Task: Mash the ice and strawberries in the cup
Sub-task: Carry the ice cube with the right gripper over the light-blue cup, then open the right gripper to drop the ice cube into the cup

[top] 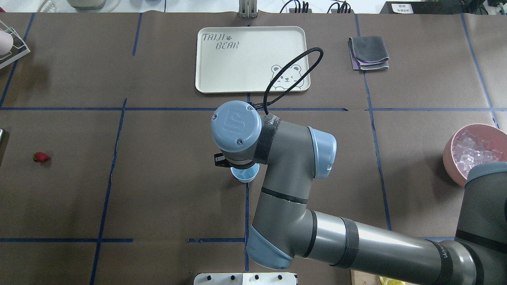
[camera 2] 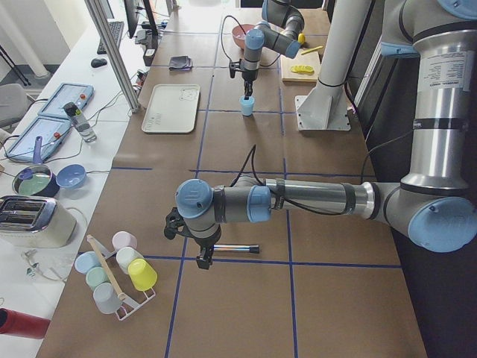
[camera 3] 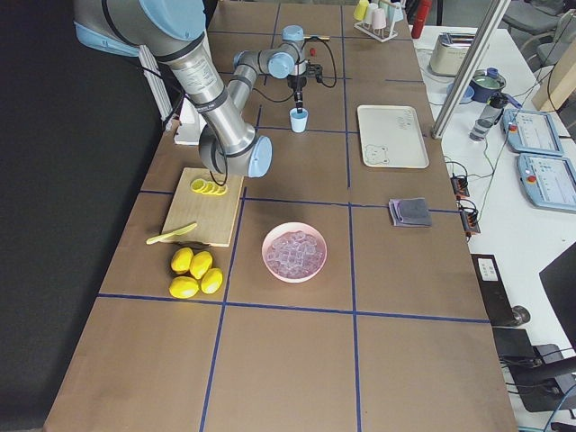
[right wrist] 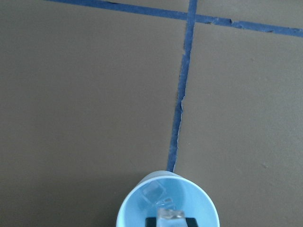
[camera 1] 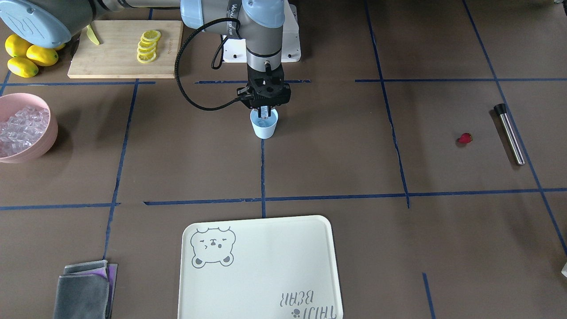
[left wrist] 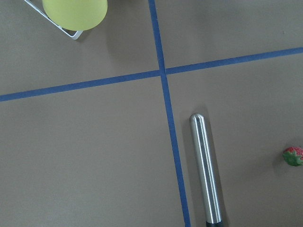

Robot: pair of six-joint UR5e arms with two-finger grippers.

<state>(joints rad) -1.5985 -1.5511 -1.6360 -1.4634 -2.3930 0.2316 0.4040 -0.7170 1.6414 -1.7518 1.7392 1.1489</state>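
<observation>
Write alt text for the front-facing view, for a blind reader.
The right gripper holds an ice cube over the light-blue cup at mid-table. A strawberry and steel rod lie to the view's right, a pink ice bowl left.

A: Front view, upper centre?
B: Right pincer [camera 1: 264, 113] tips dip into the cup [camera 1: 264, 128] mouth; jaw gap unreadable. Pink bowl [camera 1: 49, 133] clipped by left edge, tray [camera 1: 266, 266] by lower edge.
A: Overhead view?
B: Right arm [top: 277, 158] covers most of that pincer; only a crescent of cup rim shows, centre frame.
A: Right wrist view?
B: Cup cut by lower edge; one ice cube [right wrist: 170, 215] clipped there too.
A: Left wrist view?
B: Steel rod [left wrist: 205, 170] runs off the bottom, strawberry [left wrist: 293, 156] off the right, yellow cup [left wrist: 75, 10] off the top.
A: Left pincer [camera 2: 203, 261]?
B: Side view only, lower centre. Too small to judge.
</observation>
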